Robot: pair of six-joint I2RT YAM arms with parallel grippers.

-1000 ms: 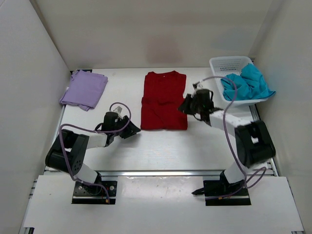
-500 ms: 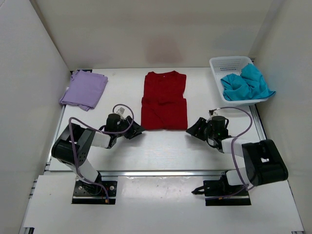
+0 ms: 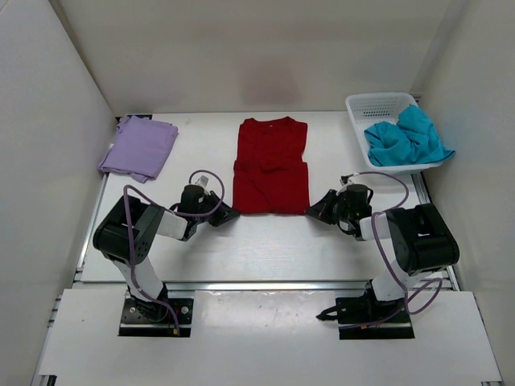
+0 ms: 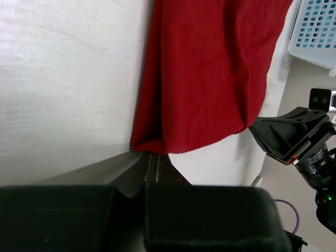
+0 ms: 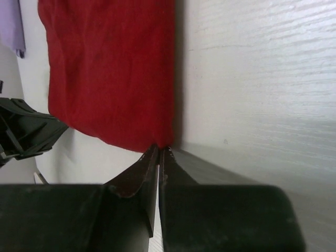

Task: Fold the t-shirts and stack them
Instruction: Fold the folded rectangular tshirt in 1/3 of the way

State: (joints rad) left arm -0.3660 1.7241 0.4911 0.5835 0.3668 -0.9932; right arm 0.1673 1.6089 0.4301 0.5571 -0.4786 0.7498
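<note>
The deep red t-shirt (image 3: pixel 271 165) lies flat mid-table, sleeves folded in, collar toward the back. My left gripper (image 3: pixel 228 214) is low on the table at its near left corner, jaws shut on the hem there (image 4: pixel 152 155). My right gripper (image 3: pixel 314 211) mirrors it at the near right corner, its jaws pressed together on the cloth's tip (image 5: pixel 159 148). The red shirt (image 4: pixel 205 73) (image 5: pixel 110 73) shows in both wrist views. The lavender t-shirt (image 3: pixel 138 147) lies folded at the back left. The teal t-shirt (image 3: pixel 406 137) is bunched in the basket.
A white lattice basket (image 3: pixel 378 104) stands at the back right, the teal cloth spilling over its right rim. White walls close in the table on three sides. Each wrist view shows the opposite gripper across the red hem.
Both grippers came in to the red shirt's near corners and closed. The right arm dropped from beside the shirt's right edge to the near hem; the left slid right.
</note>
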